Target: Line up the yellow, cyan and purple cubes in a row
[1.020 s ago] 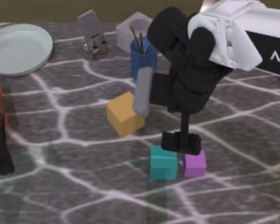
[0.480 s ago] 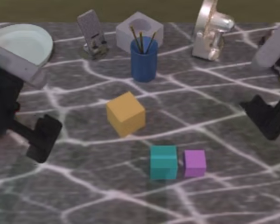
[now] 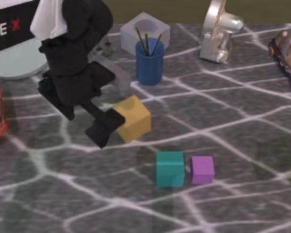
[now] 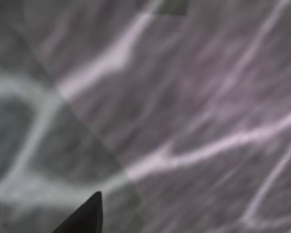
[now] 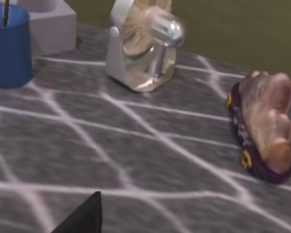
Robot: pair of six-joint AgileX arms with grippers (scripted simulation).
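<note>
Progress: I'd call it about two thirds done. The medium teal-cyan matte cube (image 3: pixel 169 168) and the small violet-purple matte cube (image 3: pixel 202 170) already sit side by side near the front middle of the table, just beside each other with a sliver of gap, so that's a row of two.

Left to do: the big mustard-yellow matte cube (image 3: pixel 134 118) is the odd one out. It sits further back and to the left of the pair, turned a bit off square compared to them. My guess is it needs to come down next to the cyan one's left side and get squared up.

Left arm: the left gripper (image 3: pixel 105 127) is down low at the yellow cube's left edge, and the top view makes it look like it's touching or overlapping it. Fingers: honestly can't tell if they're apart or closed, it's all one black blob from above, and the left wrist view only shows marbled tabletop plus one dark fingertip.

Right arm: out of the top view, parked off to the right I guess. Its wrist camera looks at a small silver desk fan (image 5: pixel 144 46), a blue cylindrical cup (image 5: pixel 8 46) and a toy car (image 5: pixel 262 128). Finger state there: can't tell either.

Clutter: none of it sits between the yellow cube and the row.
</note>
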